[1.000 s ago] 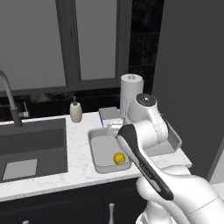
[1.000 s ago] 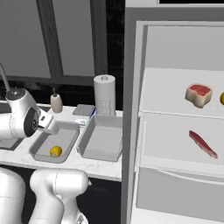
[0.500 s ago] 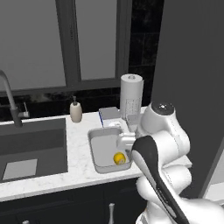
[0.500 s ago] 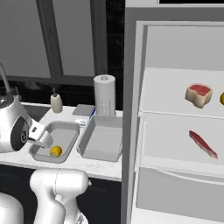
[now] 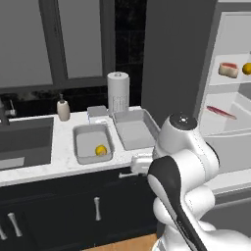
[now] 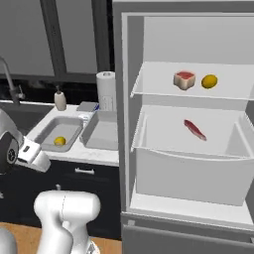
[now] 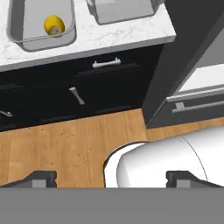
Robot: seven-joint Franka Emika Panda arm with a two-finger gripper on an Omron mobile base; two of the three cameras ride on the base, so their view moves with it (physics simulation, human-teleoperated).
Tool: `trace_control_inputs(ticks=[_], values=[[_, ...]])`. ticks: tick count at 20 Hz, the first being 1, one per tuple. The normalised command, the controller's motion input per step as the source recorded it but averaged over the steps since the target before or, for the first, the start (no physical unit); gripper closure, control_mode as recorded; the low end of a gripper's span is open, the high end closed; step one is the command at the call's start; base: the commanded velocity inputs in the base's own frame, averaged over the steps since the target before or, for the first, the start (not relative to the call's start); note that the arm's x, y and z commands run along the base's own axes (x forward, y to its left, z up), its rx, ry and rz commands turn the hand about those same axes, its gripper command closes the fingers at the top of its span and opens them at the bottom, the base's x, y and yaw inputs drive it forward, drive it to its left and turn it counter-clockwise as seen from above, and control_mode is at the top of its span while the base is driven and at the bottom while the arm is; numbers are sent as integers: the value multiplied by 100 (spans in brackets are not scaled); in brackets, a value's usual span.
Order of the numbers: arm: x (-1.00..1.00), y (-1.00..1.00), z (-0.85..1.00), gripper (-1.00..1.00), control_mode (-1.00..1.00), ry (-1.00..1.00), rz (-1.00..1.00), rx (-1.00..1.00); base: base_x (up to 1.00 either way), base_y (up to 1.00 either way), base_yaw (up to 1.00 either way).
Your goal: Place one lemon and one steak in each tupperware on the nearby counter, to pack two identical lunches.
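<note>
Dark finger tips of the tool [image 7: 111, 179] stand wide apart at the bottom of the hand view, nothing between them, pointed down at wood-plank floor [image 7: 57, 148] in front of the dark cabinets [image 7: 65, 92]; from the right base camera the tool [image 6: 37, 158] hangs below the counter edge, out in front of the cabinets. Counter [image 5: 61, 147], white marble-like, carries two light-grey tupperware tubs side by side. Left tupperware [image 5: 86, 135]: holds one lemon [image 5: 101, 150], lying toward its front right corner; same lemon seen in the hand view [image 7: 54, 25] and right base view [image 6: 59, 141]. Right tupperware [image 5: 133, 128]: no food visible inside. Behind the tubs: paper towel roll [image 5: 118, 92], upright; small blue-and-white box [image 5: 97, 113]; soap dispenser [image 5: 63, 109] beside the dark sink [image 5: 24, 142]. Fridge [image 6: 188, 149], door open, to the right of the counter. Upper shelf [image 6: 163, 94]: blocky steak chunk [image 6: 184, 79] with pink-red top, and second lemon [image 6: 209, 81] just beside it on its right, apart. Shelf [image 6: 163, 173] below: thin dark-red steak strip [image 6: 194, 130], lying flat and diagonal.
</note>
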Motion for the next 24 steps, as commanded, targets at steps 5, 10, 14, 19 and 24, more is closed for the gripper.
trace_control_inputs(ticks=[5, 10, 14, 19, 24], values=[[0, 0, 0, -100, 100, 0, 0, 0, -2, -100, -12], [0, 0, 0, -100, 100, 0, 0, 0, 8, -100, -5], [0, 0, 0, -100, 100, 0, 0, 0, 18, -59, 0], [0, 0, 0, -100, 100, 0, 0, 0, 36, -24, 2], [0, 0, 0, -100, 100, 0, 0, 0, 70, -38, 2]])
